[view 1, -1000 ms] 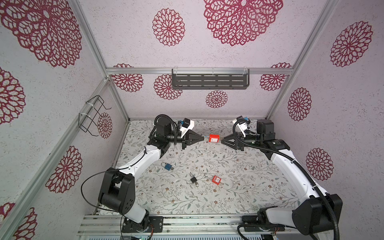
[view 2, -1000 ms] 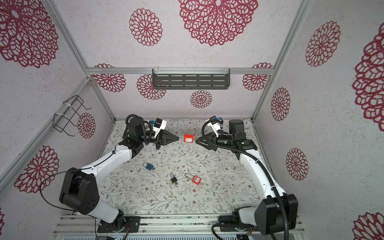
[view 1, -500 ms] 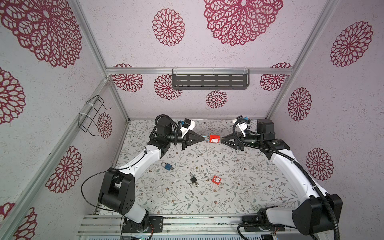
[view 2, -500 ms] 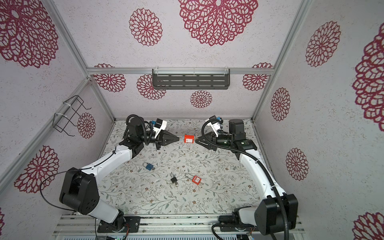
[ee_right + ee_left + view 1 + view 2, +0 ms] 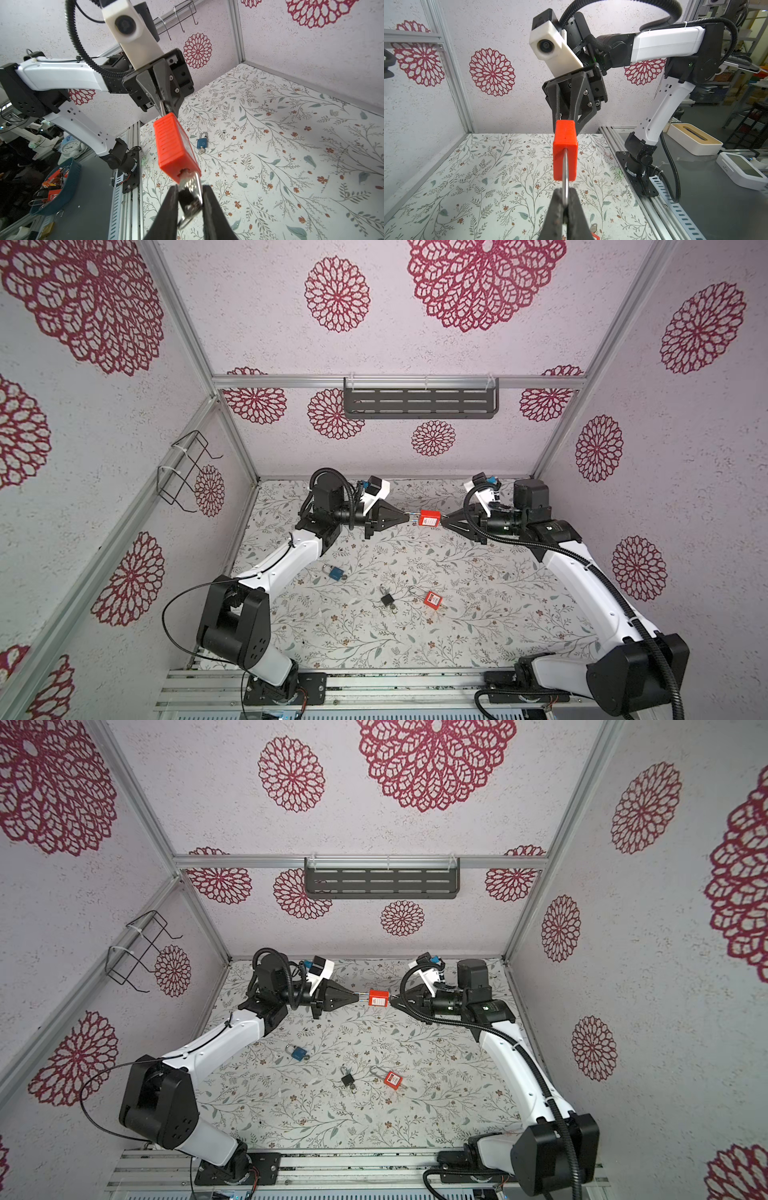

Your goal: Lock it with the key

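At the keyway of the red padlock (image 5: pixel 429 518), the key (image 5: pixel 192 184) sits inside the right gripper (image 5: pixel 444 523), pinch unclear; the left gripper (image 5: pixel 405 517) clenches the shackle (image 5: pixel 566 164), long axis running between them

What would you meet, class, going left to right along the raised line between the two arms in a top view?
left gripper → red padlock → right gripper
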